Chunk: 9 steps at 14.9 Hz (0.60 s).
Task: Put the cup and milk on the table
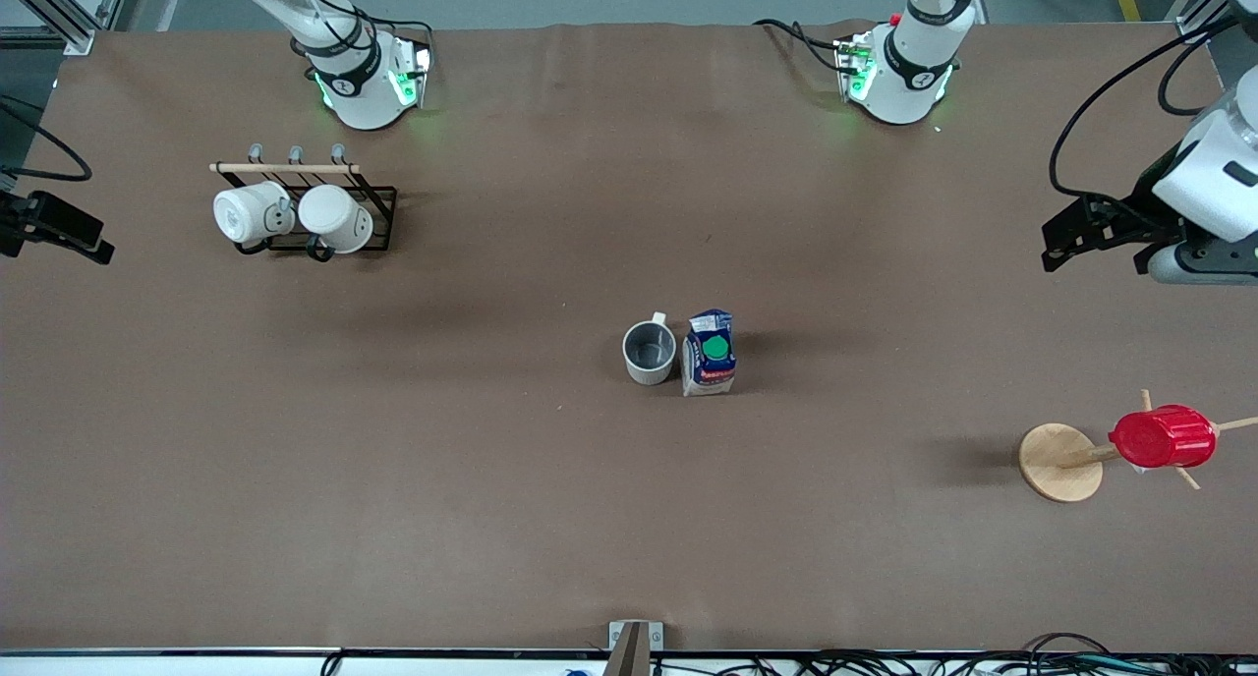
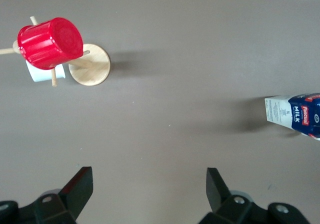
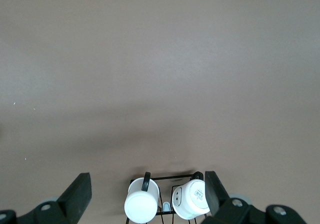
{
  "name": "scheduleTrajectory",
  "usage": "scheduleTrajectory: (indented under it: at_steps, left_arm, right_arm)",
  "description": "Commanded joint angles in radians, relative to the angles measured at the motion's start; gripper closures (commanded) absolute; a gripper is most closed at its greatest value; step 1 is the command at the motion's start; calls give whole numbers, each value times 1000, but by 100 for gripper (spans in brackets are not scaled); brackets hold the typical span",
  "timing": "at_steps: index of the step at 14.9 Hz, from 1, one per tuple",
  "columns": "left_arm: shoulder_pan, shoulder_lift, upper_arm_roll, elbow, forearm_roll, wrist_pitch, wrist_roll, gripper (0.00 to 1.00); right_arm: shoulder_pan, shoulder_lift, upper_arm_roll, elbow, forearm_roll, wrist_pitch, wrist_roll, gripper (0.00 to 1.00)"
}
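Standing upright mid-table (image 1: 550, 499): cup (image 1: 650, 352) and milk (image 1: 710, 353), just beside each other, milk toward left arm's end. Left gripper (image 2: 148, 189) fingers spread wide, holding nothing, up over bare table at left arm's end. Right gripper (image 3: 147, 191) likewise wide and unloaded, up at right arm's end, over table near rack (image 1: 313, 209) with two white mugs (image 1: 295, 216). Red cup (image 1: 1163, 437) on wooden stand (image 1: 1061, 463).

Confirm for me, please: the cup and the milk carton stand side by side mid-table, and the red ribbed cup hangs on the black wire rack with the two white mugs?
Not quite. The cup and milk carton do stand side by side, but the red ribbed cup sits on the wooden peg stand toward the left arm's end, as the front view shows.
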Motion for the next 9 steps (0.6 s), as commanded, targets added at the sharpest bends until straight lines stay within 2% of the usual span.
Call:
scheduleTrajectory:
  at_steps: [1,5,9]
  left_arm:
    - [29,21,-2,36,-29,-46,32,0]
    - [25,0,-1,-16,-42,-50,30,1]
    - [0,-58,1,-95,-42,16,32,1]
  right_arm:
    - [-25,-27,20,-32,16,3,-2,0]
    - [-25,-27,20,-32,16,1,-2,0]
    - [-24,-27,18,-32,16,1,-2,0]
